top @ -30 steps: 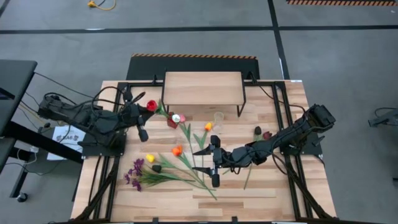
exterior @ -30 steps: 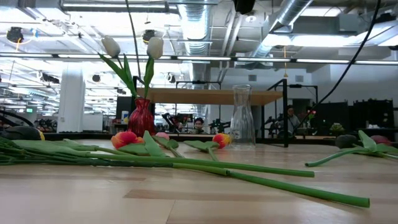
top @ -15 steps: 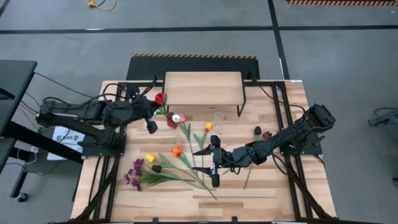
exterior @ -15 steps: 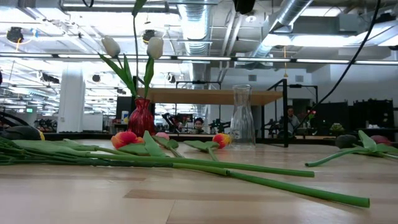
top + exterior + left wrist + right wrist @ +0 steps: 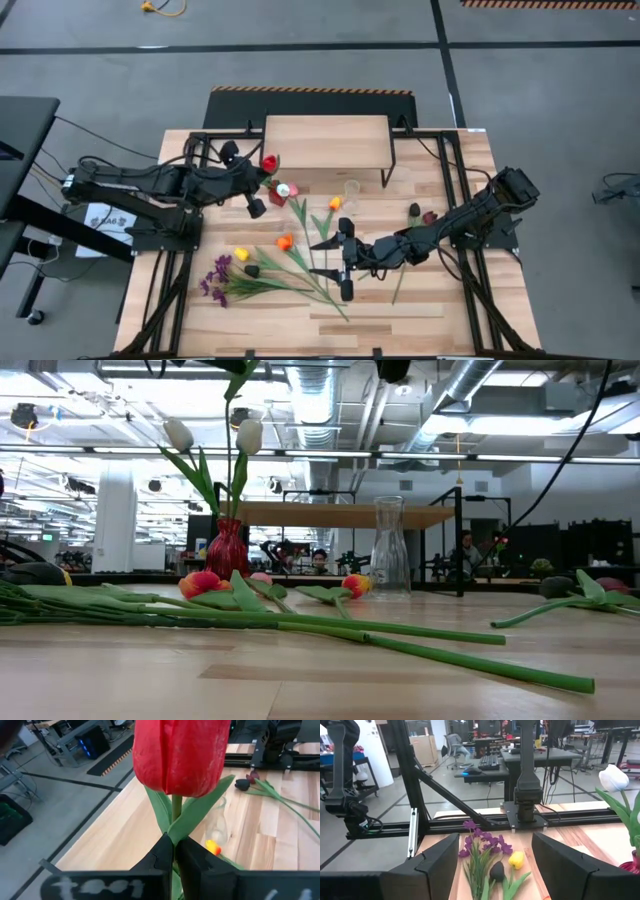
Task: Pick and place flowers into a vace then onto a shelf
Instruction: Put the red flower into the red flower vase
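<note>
My left gripper [image 5: 262, 178] is shut on a red tulip [image 5: 269, 163] [image 5: 180, 755], just left of the red vase [image 5: 278, 192] [image 5: 228, 548], which holds two white tulips [image 5: 249, 435]. The held tulip's stem [image 5: 232, 430] hangs down toward that vase; I cannot tell whether its end is inside. A clear vase [image 5: 350, 190] [image 5: 390, 548] stands empty in front of the shelf [image 5: 325, 140]. My right gripper [image 5: 340, 255] [image 5: 495, 870] hovers open over loose flowers [image 5: 285, 241] lying on the table. My left gripper pinches the red tulip's green stem [image 5: 176, 827] between its two fingers, just below the bloom and beside a leaf. The fingers come nearly level from the table's left and lie across the stem. The tulip stands upright and lifted, bloom above the fingers, stem hanging below.
Purple sprigs [image 5: 217, 280] [image 5: 482, 842], a yellow tulip [image 5: 516, 861] and a dark one [image 5: 496, 870] lie at the near left. An orange tulip [image 5: 335, 203] lies mid-table; dark and red tulips [image 5: 420, 214] lie at the right. Black frame rails [image 5: 190, 270] edge the table.
My left gripper has carried the red tulip toward the table's right, closer to the red vase, sinking slightly. The tulip stays upright, and its hanging stem has shifted with it toward the vase. My right gripper has kept still.
</note>
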Motion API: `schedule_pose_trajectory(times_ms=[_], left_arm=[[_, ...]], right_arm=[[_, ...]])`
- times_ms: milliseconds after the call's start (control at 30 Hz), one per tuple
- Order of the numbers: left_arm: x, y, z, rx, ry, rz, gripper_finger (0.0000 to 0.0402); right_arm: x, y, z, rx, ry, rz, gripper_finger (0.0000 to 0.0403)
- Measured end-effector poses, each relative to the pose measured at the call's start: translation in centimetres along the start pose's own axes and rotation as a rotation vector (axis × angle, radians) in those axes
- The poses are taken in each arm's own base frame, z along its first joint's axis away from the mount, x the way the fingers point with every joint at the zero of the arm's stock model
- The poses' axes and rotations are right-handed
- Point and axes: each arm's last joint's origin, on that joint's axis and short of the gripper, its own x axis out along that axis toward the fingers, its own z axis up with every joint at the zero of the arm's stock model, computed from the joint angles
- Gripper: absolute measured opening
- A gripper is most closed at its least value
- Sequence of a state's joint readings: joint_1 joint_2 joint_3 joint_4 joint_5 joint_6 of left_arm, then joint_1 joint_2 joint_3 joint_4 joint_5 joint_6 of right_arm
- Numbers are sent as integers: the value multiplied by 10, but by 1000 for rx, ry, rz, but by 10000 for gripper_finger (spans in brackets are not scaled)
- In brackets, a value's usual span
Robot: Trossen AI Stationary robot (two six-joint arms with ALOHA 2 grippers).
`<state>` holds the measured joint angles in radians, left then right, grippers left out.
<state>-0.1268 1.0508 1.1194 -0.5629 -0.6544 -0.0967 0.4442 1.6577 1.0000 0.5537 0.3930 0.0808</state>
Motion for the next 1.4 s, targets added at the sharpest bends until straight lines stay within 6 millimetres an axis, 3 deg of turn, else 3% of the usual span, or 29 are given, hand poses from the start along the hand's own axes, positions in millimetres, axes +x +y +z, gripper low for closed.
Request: schedule_pose_trajectory(times_ms=[167, 667, 1400], left_arm=[[-2, 1, 0, -4, -6, 5, 6], [-3, 2, 0, -24, -3, -4, 73], [-3, 5, -6, -34, 43, 72, 76]], right_arm=[[0, 0, 0, 24, 1, 3, 246], [0, 0, 0, 24, 2, 3, 246], [0, 0, 0, 24, 2, 3, 246]])
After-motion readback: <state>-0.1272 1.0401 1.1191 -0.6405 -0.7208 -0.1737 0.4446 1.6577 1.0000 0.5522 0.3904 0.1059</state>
